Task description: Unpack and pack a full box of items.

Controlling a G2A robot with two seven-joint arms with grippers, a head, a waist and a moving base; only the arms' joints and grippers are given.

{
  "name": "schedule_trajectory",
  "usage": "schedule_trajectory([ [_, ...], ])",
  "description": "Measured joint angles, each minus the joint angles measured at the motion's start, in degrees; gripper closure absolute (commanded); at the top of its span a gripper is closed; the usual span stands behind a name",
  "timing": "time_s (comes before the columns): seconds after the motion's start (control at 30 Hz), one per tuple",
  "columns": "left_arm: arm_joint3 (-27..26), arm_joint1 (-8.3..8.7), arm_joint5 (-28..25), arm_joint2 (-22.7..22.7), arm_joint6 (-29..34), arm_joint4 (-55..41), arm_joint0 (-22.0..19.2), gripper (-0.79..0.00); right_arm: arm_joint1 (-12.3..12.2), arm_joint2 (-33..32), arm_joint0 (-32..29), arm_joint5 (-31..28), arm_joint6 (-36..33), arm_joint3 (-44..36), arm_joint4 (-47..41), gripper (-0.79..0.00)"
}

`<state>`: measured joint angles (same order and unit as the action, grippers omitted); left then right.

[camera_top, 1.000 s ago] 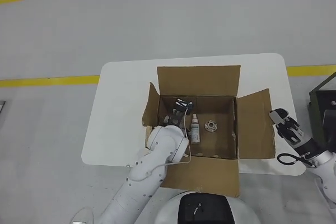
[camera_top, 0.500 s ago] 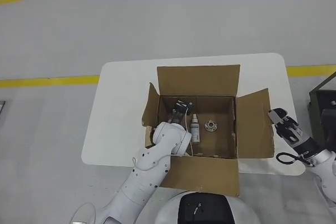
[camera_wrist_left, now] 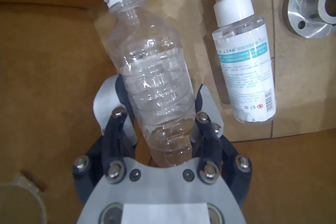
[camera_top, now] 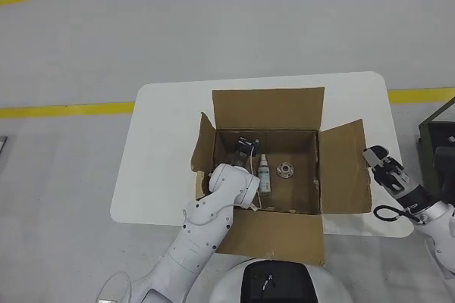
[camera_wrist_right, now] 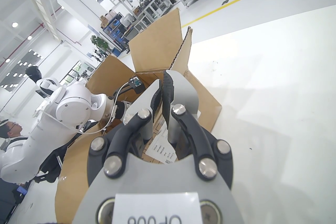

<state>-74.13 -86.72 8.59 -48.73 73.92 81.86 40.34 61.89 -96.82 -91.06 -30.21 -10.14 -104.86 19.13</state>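
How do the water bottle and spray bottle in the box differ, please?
The water bottle is clear and unlabelled with a screw cap; the spray bottle has a white label and pump nozzle. The water bottle is gripped by the left hand; the spray bottle lies free. Both are white-topped, inside the box.

Count: 1 open cardboard box (camera_top: 288, 110), 1 white table (camera_top: 167, 151), 1 clear plastic bottle (camera_wrist_left: 152, 64) with white cap, 1 spray bottle (camera_wrist_left: 244, 64) with white nozzle, 1 metal flange (camera_wrist_left: 309, 15) with bolt holes, bottles total 2.
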Motion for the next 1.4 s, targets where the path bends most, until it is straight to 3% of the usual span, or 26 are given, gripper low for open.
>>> schedule_trajectory([
  [0.17, -0.8, -0.07, 0.1, -1.0, -0.2, 0.7, 0.5, 0.0, 0.1, -0.2, 0.0, 0.0, 0.1, 0.2, 0.0, 0.0],
  [0.33, -5.4, 0.01, -0.3, -2.4, 0.1, 1.0, 1.6, 0.0, 0.1, -0.8, 0.4, 0.2, 0.4, 0.4, 0.3, 0.0],
  [0.87, -28.0, 0.51, -3.3, -6.8, 3.6, 0.6, 6.5, 0.0, 0.5, -0.8, 2.7, 0.4, 1.6, 2.0, -3.1, 0.0],
  [0.93, -31.0, 0.65, -3.8, -7.5, 4.5, 1.3, 7.1, 0.0, 0.6, -0.8, 2.5, 0.0, 1.8, 1.9, -3.8, -0.342],
  [1.03, -35.8, 0.94, -4.5, -8.9, 5.8, 2.5, 8.5, 0.0, 0.5, -1.7, 2.0, -0.7, 1.6, 1.5, -4.0, -0.754],
  [1.07, -37.6, 1.04, -4.9, -9.5, 6.3, 2.8, 9.0, 0.0, 0.5, -2.1, 1.7, -0.8, 1.6, 1.2, -4.0, -0.785],
  [1.4, -51.3, 1.73, -8.2, -13.7, 10.0, 6.8, 11.5, 0.0, 0.7, -5.8, -1.8, -1.3, 3.8, -3.6, -2.0, -0.785],
])
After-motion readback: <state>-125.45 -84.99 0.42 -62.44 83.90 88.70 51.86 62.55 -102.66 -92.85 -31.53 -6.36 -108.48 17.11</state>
